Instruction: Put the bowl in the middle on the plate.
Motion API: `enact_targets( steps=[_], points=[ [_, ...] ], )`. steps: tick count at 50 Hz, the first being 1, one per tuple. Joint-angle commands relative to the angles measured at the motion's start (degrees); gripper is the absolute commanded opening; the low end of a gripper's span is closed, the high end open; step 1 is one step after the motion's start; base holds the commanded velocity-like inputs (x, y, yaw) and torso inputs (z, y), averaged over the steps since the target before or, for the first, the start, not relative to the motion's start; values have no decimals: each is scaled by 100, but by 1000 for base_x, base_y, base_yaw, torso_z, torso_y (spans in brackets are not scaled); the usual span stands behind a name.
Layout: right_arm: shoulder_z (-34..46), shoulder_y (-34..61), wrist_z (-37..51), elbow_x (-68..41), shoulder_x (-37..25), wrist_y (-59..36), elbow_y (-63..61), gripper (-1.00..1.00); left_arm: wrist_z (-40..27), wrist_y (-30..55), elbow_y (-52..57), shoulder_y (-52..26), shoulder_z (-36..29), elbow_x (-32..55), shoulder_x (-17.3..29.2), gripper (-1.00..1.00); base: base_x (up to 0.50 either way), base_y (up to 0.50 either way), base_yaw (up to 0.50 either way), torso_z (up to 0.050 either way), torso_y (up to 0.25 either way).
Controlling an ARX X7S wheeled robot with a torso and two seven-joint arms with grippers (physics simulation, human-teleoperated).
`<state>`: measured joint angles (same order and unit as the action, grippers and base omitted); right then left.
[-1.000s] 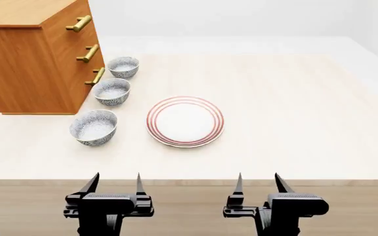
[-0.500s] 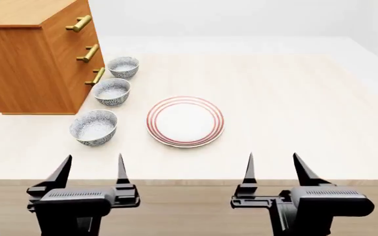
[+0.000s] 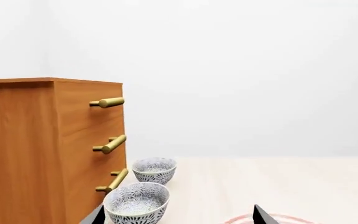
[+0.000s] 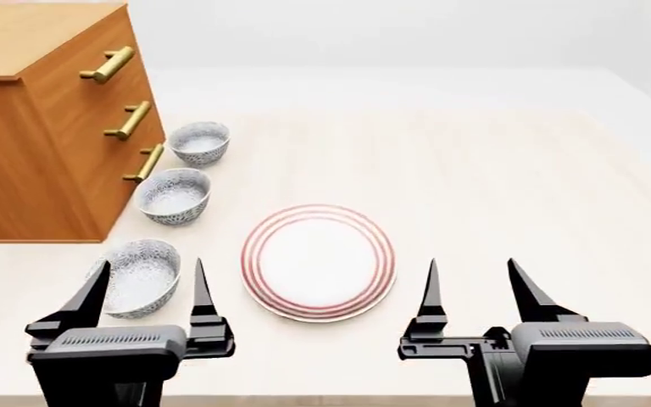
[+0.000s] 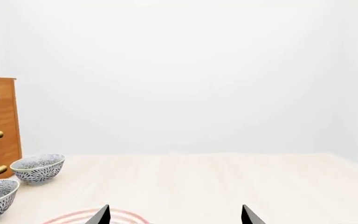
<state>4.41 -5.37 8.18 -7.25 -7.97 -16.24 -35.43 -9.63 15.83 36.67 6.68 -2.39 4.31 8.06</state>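
Three patterned bowls stand in a row by the drawer chest. The bowl in the middle is also in the left wrist view, with the far bowl behind it. The nearest bowl lies under my left gripper's line of sight. The red-ringed plate lies flat to the right of the bowls; only its rim shows in the left wrist view. My left gripper is open and holds nothing, near the nearest bowl. My right gripper is open, right of the plate, empty.
A wooden drawer chest with brass handles stands at the left, close behind the bowls. The pale wooden tabletop stretches to the right and back. The table's front edge runs along the bottom of the head view.
The head view has shifted forward over the table, so bowls and plate sit lower and closer. Both open grippers now reach over the tabletop, the left one by the nearest bowl.
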Motion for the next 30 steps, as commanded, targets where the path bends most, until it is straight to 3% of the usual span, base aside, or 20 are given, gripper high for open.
enact_targets(
  steps=[1,30],
  points=[
    [63,9,74,-43,-65,-33,-21,100,-77,13,78,16,-37,49,66,100,500,0,0,0,0],
    [172,8,204,-124,-191,115,97,100,-227,41,164,40,-144,141,198,100,500,0,0,0,1]
  ],
)
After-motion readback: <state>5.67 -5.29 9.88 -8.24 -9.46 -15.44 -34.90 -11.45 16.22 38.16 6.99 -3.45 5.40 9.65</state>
